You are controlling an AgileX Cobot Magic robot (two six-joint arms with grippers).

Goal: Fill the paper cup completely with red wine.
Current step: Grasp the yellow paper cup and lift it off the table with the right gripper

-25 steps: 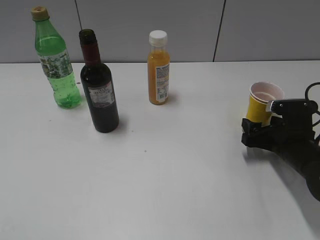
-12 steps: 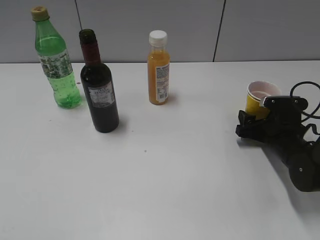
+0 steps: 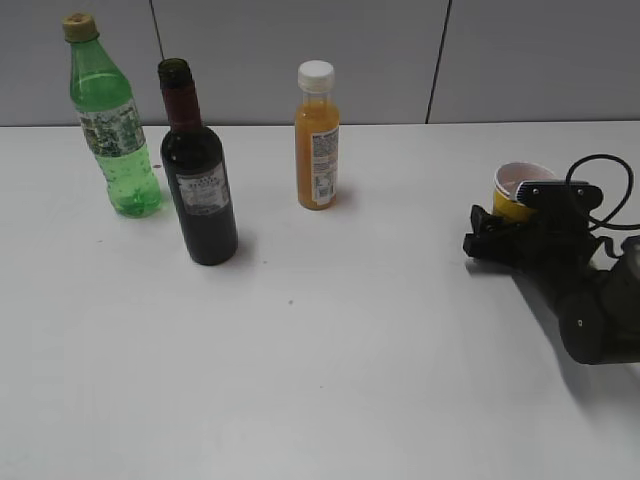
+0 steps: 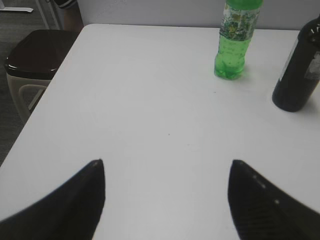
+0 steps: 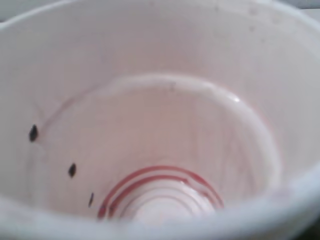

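The paper cup [image 3: 520, 182], yellow with a white rim, stands at the right of the table, its lower part hidden by my right gripper [image 3: 500, 228], which is still open around it. The right wrist view looks straight into the cup [image 5: 160, 125]: pale pink inside, thin red rings at the bottom, a few dark specks on the wall, no liquid. The red wine is in the dark bottle [image 3: 199, 185] at the left, uncapped; it also shows in the left wrist view [image 4: 300, 75]. My left gripper [image 4: 166, 167] is open and empty above bare table.
A green soda bottle [image 3: 113, 135] stands left of the wine bottle and shows in the left wrist view [image 4: 235, 42]. An orange juice bottle [image 3: 317, 140] with a white cap stands mid-back. A dark bin [image 4: 35, 57] sits beyond the table's left edge.
My right gripper has moved a little left and farther back, the cup a little left, and the arm has swung round behind them. The bottles have not moved.
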